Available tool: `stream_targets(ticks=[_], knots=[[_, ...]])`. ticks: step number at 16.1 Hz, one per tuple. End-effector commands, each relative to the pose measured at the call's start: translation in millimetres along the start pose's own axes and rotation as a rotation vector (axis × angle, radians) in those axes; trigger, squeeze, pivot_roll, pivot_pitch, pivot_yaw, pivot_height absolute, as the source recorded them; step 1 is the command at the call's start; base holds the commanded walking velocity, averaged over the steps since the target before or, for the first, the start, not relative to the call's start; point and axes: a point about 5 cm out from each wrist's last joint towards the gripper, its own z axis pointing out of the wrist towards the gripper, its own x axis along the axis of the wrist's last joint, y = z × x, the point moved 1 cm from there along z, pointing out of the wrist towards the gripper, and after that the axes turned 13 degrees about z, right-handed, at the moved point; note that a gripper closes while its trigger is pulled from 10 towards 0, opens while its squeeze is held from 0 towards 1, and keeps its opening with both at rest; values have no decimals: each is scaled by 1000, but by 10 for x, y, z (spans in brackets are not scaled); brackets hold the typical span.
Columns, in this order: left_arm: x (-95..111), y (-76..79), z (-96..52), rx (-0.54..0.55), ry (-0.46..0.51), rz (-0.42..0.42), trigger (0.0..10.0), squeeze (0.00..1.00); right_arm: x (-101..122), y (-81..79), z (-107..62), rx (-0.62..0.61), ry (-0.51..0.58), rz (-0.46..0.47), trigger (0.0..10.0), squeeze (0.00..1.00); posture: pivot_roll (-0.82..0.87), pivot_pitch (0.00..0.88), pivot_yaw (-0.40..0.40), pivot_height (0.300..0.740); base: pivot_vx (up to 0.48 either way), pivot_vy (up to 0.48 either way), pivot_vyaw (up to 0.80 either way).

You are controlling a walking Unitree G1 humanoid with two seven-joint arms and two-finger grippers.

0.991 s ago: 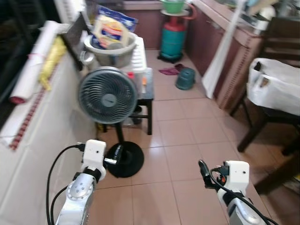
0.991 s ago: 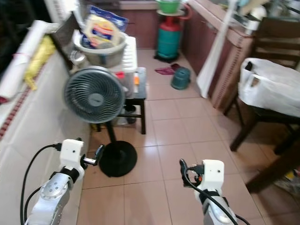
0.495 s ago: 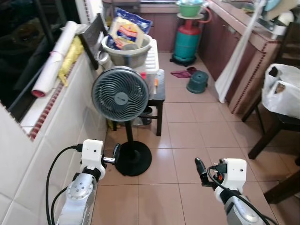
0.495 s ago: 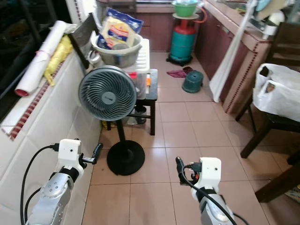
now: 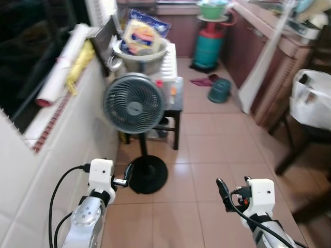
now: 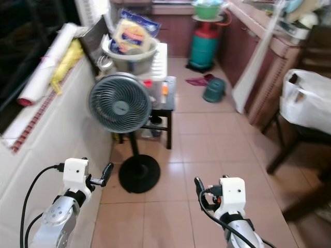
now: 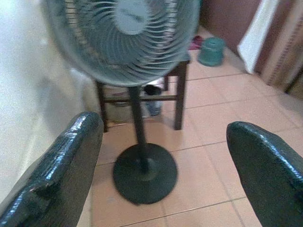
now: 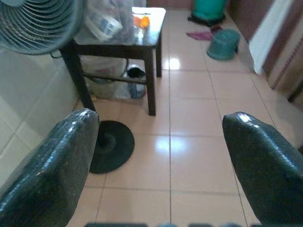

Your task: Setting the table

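jaws on both your grippers stand wide apart and hold nothing: the left gripper [image 7: 161, 161] and the right gripper [image 8: 158, 161] each show two black fingers with the fan's stand and base seen between the left pair and floor [image 5: 207, 155] between the right. you carry both arms low and forward, near the fan's base, which reads as a walking pose; nothing is within reach to take.

landmark: the fan [image 5: 133, 103], standing on its round base against the tiled wall. just behind it sits a small dark stool [image 5: 173, 103] with a metal basin [image 5: 139, 54] holding a snack bag. beyond that, further down the room, is a gas cylinder [image 5: 209, 44], with a green pail [image 5: 220, 89] lying on the floor between cylinder and fan. well to the right of the fan, a white bag [image 5: 310, 98] rests on a chair.

no dishes or cutlery can be made out, and no dining surface is plain to see, so the task's things are yet to be found; you are likely in transit.

your head views give the whole room; your right wrist view adds what sits under the stool, a bag and a bottle [image 8: 135, 87], which the head views barely show.
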Motion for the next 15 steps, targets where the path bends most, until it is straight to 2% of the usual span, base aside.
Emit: stream_targets(ticks=[1, 15], knots=[[42, 7, 23, -8, 12, 2, 10000, 0, 41, 4, -12, -1, 8, -27, 10000, 0, -105, 0, 12, 740, 0, 0, -725], [228, 11, 151, -65, 67, 8, 10000, 0, 180, -20, 29, -52, 92, 3, 10000, 0, -101, 0, 38, 740, 0, 0, -754]])
